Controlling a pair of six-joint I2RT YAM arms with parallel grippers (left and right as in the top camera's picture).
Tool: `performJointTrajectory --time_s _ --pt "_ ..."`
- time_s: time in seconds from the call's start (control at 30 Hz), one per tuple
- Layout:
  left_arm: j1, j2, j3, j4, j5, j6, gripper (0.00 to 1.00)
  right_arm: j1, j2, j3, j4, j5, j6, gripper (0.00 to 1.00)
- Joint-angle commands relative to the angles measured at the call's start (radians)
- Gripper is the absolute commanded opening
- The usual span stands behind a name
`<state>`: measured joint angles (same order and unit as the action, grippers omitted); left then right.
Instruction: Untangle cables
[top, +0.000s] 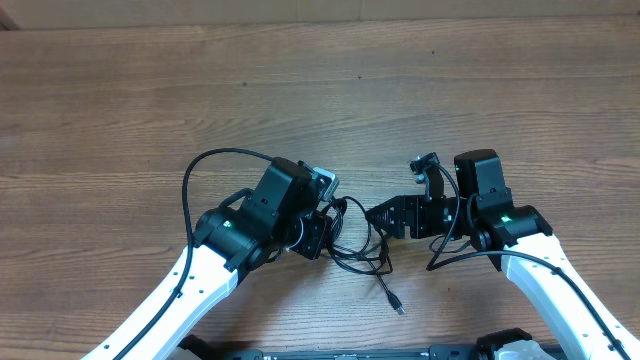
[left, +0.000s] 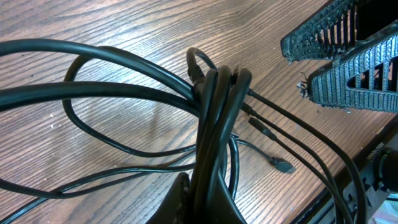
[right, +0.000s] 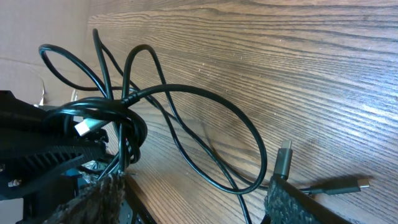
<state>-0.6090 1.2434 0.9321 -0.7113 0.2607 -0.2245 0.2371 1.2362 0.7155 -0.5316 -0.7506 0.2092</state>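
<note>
Status: cables (left: 214, 118) bunched at centre; untangling barely begun.
My left gripper (top: 325, 235) is clenched on the cables, a looped bunch held above the table (top: 300, 90) between my arms. One plug end (top: 398, 307) trails free toward the near edge. My right gripper (top: 383, 217) stands spread just beside the bunch, grasping nothing. I judge nearly all separating remains.

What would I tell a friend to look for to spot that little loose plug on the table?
Above the wooden table, find the black cables bunched between the two white arms. One strand trails from the bunch toward the robot's side and ends in the plug, lying alone on bare wood, outside the tangle.
</note>
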Motion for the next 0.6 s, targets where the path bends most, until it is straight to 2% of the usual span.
performJointTrajectory --time_s 0.0,0.13,0.4,0.57 --pt "-0.006 -0.022 0.034 0.004 -0.008 0.066 0.04 -0.001 0.000 0.017 0.007 0.009 0.005 0.70" --pt "-0.006 -0.022 0.034 -0.003 0.001 0.138 0.04 -0.001 0.000 0.017 0.008 0.008 0.008 0.66" --pt "-0.006 -0.022 0.034 -0.010 -0.002 0.295 0.04 -0.002 0.000 0.023 0.066 -0.029 0.122 0.61" --pt "-0.006 -0.022 0.034 0.002 -0.026 0.319 0.04 -0.002 0.000 0.054 0.110 -0.101 0.158 0.55"
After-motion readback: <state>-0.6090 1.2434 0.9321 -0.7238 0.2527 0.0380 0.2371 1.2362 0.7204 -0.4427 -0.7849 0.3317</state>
